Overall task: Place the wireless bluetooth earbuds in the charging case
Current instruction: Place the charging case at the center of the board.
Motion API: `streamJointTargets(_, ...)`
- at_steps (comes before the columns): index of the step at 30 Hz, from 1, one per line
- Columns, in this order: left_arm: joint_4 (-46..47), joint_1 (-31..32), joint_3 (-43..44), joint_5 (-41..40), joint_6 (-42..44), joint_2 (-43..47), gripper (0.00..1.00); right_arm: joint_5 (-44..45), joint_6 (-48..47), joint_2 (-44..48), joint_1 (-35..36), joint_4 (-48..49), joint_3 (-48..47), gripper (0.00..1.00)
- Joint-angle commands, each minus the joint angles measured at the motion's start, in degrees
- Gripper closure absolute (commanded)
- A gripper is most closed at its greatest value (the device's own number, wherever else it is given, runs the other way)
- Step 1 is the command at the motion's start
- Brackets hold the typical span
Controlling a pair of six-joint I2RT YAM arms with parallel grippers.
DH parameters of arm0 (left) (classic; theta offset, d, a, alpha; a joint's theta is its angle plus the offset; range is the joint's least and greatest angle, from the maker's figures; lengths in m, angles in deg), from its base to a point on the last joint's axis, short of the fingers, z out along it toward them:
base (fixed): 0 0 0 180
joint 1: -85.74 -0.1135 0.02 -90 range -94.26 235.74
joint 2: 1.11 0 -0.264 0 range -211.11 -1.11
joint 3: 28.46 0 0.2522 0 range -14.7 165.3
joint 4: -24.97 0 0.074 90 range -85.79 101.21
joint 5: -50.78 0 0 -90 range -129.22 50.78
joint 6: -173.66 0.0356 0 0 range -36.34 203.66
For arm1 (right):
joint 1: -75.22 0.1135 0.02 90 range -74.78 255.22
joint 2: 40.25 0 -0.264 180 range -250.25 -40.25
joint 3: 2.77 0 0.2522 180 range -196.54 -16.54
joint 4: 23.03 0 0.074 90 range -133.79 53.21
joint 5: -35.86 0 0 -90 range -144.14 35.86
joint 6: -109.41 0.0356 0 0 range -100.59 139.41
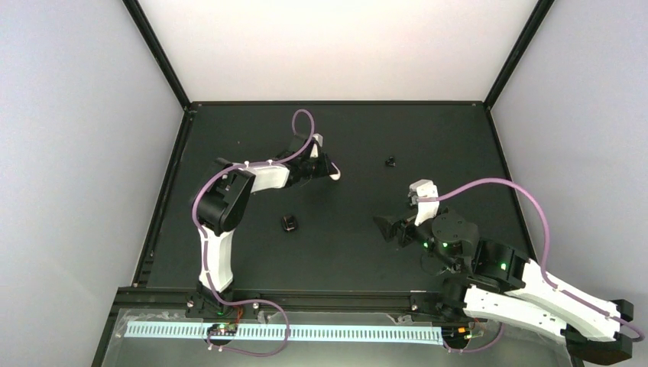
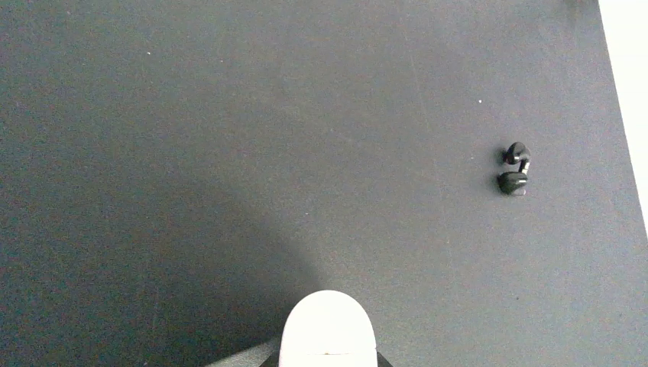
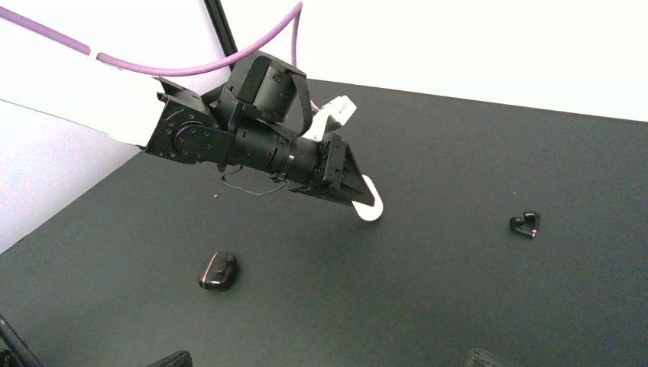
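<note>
Plainly, the charging case [image 3: 373, 211] is held over the table [image 1: 458, 145], pinched by the left gripper [image 1: 332, 170], whose fingers are set narrow, with its rounded end poking past the tips; no white earbuds show in any view. The right gripper [image 1: 387, 229], fingers spread wide and empty, hangs well apart toward the right, facing it. A small black two-lobed piece [image 2: 513, 183] lies ahead-right of the case, and a black squarish thing [image 1: 289, 223] lies nearer the bases.
</note>
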Motion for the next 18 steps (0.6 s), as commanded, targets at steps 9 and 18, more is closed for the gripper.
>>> streamJointTargets(9, -9.45, -1.22, -2.03, -9.83, 4.84, 8.11, 0.19, 2.27, -1.92, 0.05, -0.22, -2.39, -3.56, 0.06)
streamJointTargets(18, -21.18, -2.84, -14.26, -24.72, 8.36, 37.45, 0.01, -3.45, -2.12, -4.70, -0.22, 0.77, -4.36, 0.06)
